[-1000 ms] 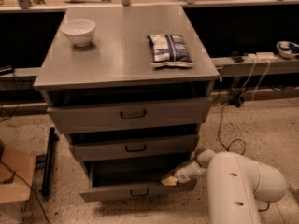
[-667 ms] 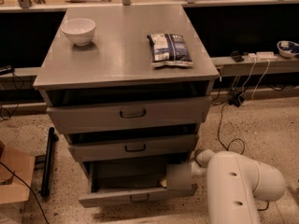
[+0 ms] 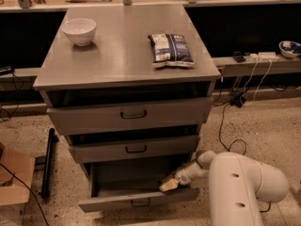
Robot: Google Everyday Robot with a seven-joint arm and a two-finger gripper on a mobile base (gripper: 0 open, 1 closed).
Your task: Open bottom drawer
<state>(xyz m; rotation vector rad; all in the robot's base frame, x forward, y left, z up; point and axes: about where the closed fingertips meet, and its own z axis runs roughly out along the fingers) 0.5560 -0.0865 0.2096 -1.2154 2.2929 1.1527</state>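
**Q:** Where does the bottom drawer (image 3: pixel 117 200) stand at this moment?

**A:** It is the lowest of three grey fronts, beneath the middle drawer (image 3: pixel 155 148) and the top drawer (image 3: pixel 94 117). It sits pulled well forward of the cabinet, its inside open to view from above.

**Q:** What has changed over the last second?

**A:** The front panel has travelled further out, and more of the drawer floor shows than a second ago.

**Q:** And the gripper (image 3: pixel 169 186)?

**A:** It reaches from the white arm (image 3: pixel 240 187) at lower right into the drawer's right side, just behind the front panel. Whether it is clenched or released cannot be told.

**Q:** What does this mean for the task?

**A:** The opening appears largely accomplished. What probably remains is a short further pull or a withdrawal. The bowl (image 3: pixel 79 30) and snack bag (image 3: pixel 170 49) on the top surface (image 3: pixel 117 60) lie undisturbed.
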